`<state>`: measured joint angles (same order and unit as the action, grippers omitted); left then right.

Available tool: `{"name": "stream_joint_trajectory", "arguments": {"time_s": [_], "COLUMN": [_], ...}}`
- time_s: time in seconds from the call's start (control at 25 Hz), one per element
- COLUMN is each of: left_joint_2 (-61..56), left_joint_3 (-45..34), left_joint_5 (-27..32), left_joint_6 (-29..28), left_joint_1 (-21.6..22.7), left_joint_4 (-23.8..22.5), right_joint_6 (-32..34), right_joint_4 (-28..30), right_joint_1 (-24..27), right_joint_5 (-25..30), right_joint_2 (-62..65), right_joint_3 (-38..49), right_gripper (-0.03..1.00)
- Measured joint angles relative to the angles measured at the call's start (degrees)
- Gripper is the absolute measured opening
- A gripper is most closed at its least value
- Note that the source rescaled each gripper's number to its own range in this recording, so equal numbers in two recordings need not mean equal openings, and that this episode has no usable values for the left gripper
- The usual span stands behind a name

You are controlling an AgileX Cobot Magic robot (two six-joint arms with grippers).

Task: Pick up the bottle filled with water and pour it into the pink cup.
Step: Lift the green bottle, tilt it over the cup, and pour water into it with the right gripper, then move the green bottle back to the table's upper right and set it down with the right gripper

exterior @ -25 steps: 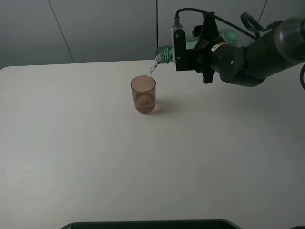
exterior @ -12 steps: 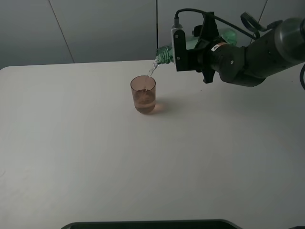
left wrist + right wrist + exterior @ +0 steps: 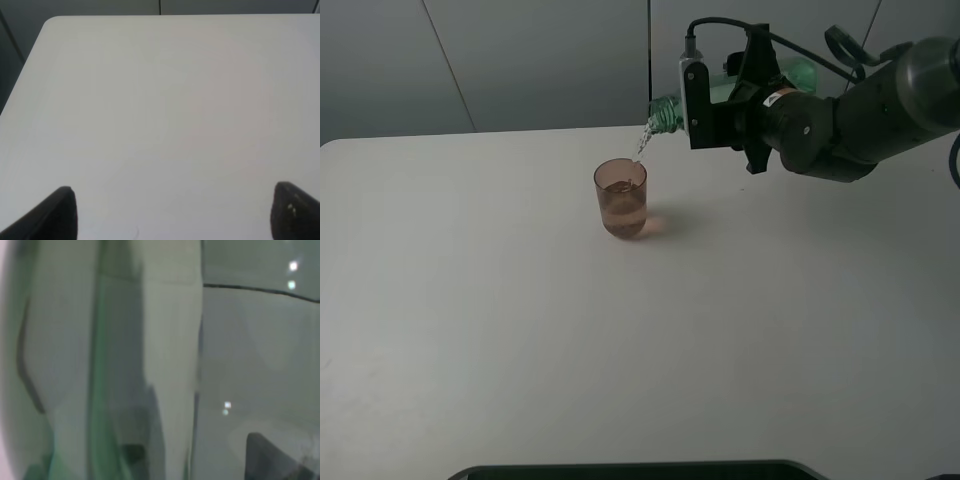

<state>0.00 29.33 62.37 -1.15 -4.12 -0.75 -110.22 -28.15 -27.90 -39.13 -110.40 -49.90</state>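
**Exterior high view:** the right arm (image 3: 865, 115) reaches in level from the right. The right gripper (image 3: 738, 95) is clamped on the bottle (image 3: 667, 113), which is held near-horizontal with its neck tipped over the cup (image 3: 621, 198) on the worktop (image 3: 620, 350). Water (image 3: 640, 148) streams into the cup.

**Left wrist view:** the left gripper (image 3: 172, 215) is spread wide above the worktop.

**Right wrist view:** the bottle's green wall (image 3: 110, 365) fills the view, blurred.

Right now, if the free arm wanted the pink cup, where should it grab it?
Probably around its side wall, about halfway up, coming level from the left. The pink cup stands upright, has no handle and holds water, and the bottle is pouring in from above on its right.
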Motion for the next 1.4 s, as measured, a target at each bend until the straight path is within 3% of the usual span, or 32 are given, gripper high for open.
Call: {"name": "stream_joint_trajectory", "arguments": {"time_s": [0.32, 0.64, 1.08, 1.4], "left_joint_2": [0.00, 0.00, 0.00, 0.00], "left_joint_3": [0.00, 0.00, 0.00, 0.00], "left_joint_5": [0.00, 0.00, 0.00, 0.00], "left_joint_6": [0.00, 0.00, 0.00, 0.00], "left_joint_1": [0.00, 0.00, 0.00, 0.00], "left_joint_4": [0.00, 0.00, 0.00, 0.00], "right_joint_6": [1.06, 13.19, 46.54, 81.65], "right_joint_4": [0.00, 0.61, 0.76, 7.17], "right_joint_1": [0.00, -2.45, -2.75, 0.92], "right_joint_5": [-0.13, -0.13, -0.59, 0.19], "right_joint_2": [0.00, 0.00, 7.20, 11.76], "right_joint_3": [-0.09, -0.09, -0.09, -0.09], "right_gripper": [0.00, 0.00, 0.00, 0.00]}}
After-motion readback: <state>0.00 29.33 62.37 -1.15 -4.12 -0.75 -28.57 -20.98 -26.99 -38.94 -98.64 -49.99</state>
